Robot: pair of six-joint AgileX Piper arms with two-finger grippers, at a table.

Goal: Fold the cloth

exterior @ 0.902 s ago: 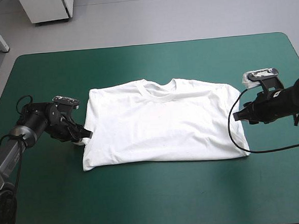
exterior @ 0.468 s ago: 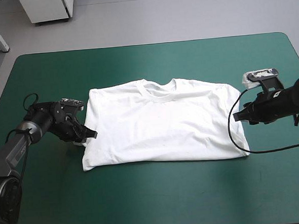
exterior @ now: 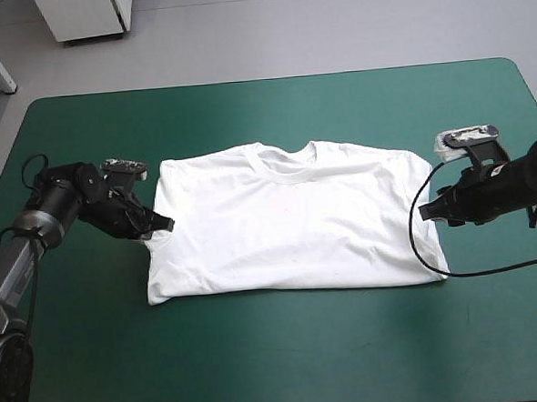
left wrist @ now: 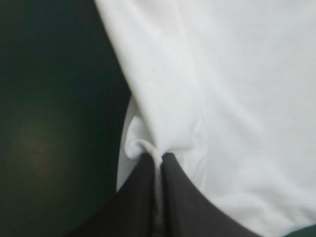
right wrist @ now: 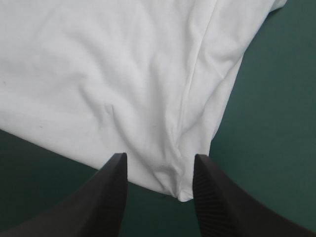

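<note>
The white T-shirt (exterior: pixel 288 223) lies flat on the teal-green cover, collar toward the far edge, its lower part folded up. My left gripper (exterior: pixel 163 224) is at the shirt's left edge and is shut on a pinch of white cloth (left wrist: pixel 148 148), which puckers at the black fingertips. My right gripper (exterior: pixel 426 210) hovers over the shirt's right edge. Its fingers (right wrist: pixel 111 190) stand apart, with the shirt's edge and a corner of cloth (right wrist: pixel 180 190) lying well below them.
Bare teal-green cover (exterior: pixel 287 355) surrounds the shirt on all sides, with wide room toward the near edge and the far edge.
My left gripper closed on the shirt's left edge and rose a little. The right arm stayed still.
</note>
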